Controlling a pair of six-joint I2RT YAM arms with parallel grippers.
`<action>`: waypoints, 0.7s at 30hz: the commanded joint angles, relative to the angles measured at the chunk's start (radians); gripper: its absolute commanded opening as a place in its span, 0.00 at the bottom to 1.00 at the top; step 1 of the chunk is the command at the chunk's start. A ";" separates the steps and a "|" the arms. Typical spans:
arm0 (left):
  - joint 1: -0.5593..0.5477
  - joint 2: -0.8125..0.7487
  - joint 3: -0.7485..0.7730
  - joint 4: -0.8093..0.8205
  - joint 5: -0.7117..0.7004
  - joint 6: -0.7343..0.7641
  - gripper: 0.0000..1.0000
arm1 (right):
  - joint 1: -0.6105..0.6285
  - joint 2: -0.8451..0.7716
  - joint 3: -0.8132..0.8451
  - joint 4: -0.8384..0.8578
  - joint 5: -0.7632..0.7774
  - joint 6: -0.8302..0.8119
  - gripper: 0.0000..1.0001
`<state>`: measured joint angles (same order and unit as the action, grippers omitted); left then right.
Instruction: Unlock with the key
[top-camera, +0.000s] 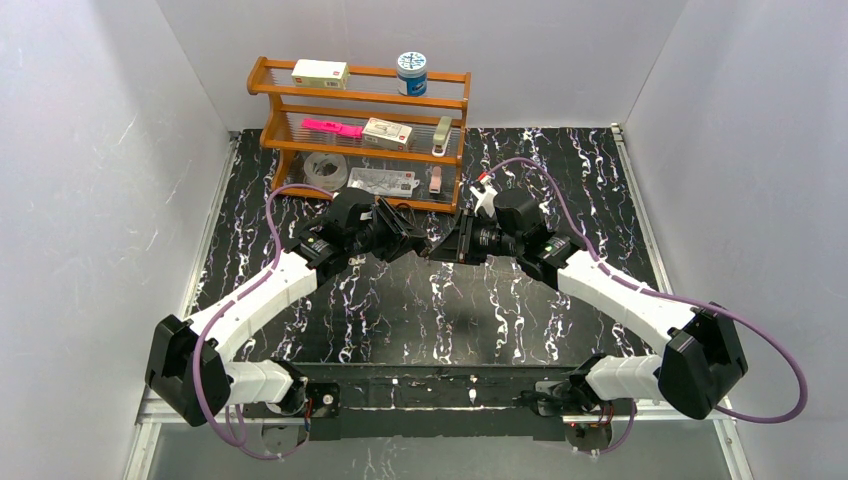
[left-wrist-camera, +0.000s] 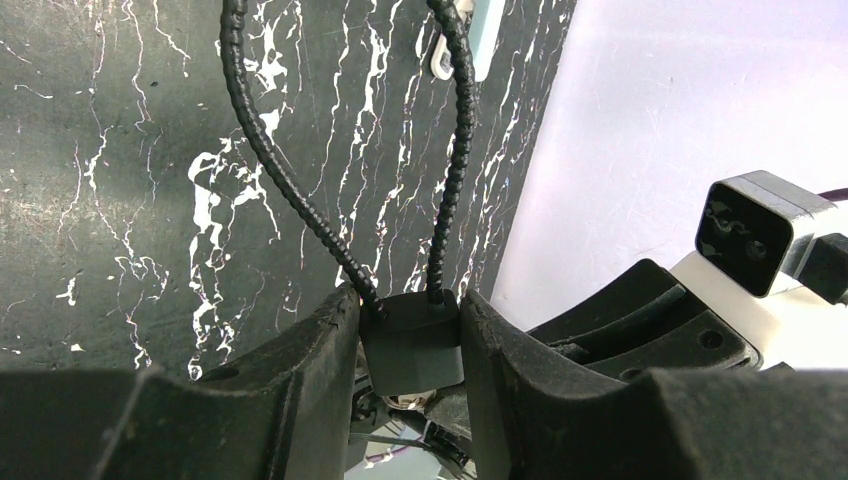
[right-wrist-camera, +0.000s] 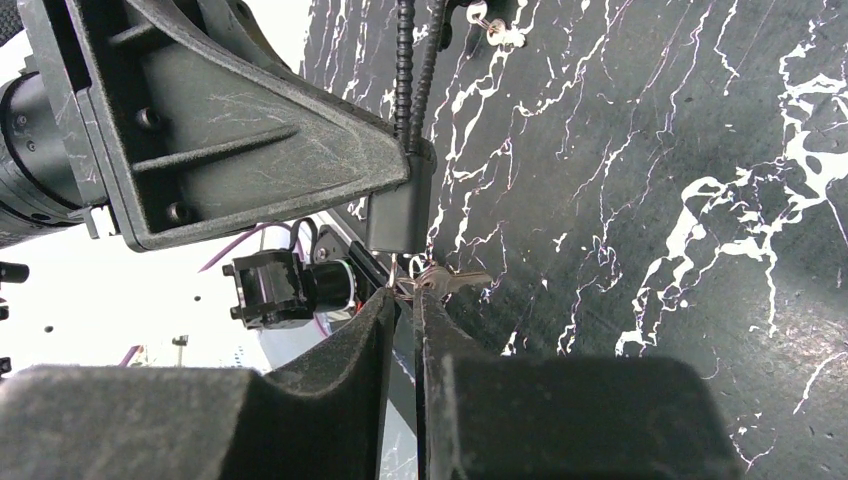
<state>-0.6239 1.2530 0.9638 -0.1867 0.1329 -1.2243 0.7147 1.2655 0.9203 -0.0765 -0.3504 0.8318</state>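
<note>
My left claw (left-wrist-camera: 410, 318) pinches the small dark grey padlock body (left-wrist-camera: 412, 348) from both sides. In the left wrist view the lock sits at the bottom centre of the frame, wedged between my two black fingers (left-wrist-camera: 310, 360). Its black ribbed cable shackle (left-wrist-camera: 268, 160) rises from the top of the lock in two strands and runs off the upper edge. The lock is held clear of the black, white-veined marble tabletop (top-camera: 450, 315), which fills the background behind it.

My right claw (right-wrist-camera: 408, 305) points up at the underside of the lock, at the centre of the right wrist view. Its two fingers stand drawn close, with only a thin slit between them. Just above the tips, a small silver key on a wire ring (right-wrist-camera: 455, 281) hangs right beneath the lock and sticks out toward the right. A sliver of metal sits in the slit itself, but I cannot tell whether my fingers are truly pinching it or only flanking it.

From the top view, my two claws meet nose to nose at the middle of the frame. A wooden three-tier shelf (top-camera: 360, 128) stands behind them at the upper centre.
</note>
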 joint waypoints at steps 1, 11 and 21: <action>-0.002 -0.032 0.037 0.018 0.009 -0.010 0.08 | -0.001 0.015 0.026 0.069 -0.024 -0.001 0.20; -0.002 -0.033 0.029 0.023 0.002 -0.010 0.08 | -0.001 0.013 0.012 0.112 -0.034 0.020 0.32; -0.002 -0.043 0.029 0.020 -0.009 -0.011 0.08 | -0.001 0.031 0.007 0.088 -0.049 0.026 0.19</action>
<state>-0.6239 1.2530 0.9638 -0.1799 0.1307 -1.2320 0.7143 1.2831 0.9203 -0.0082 -0.3775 0.8604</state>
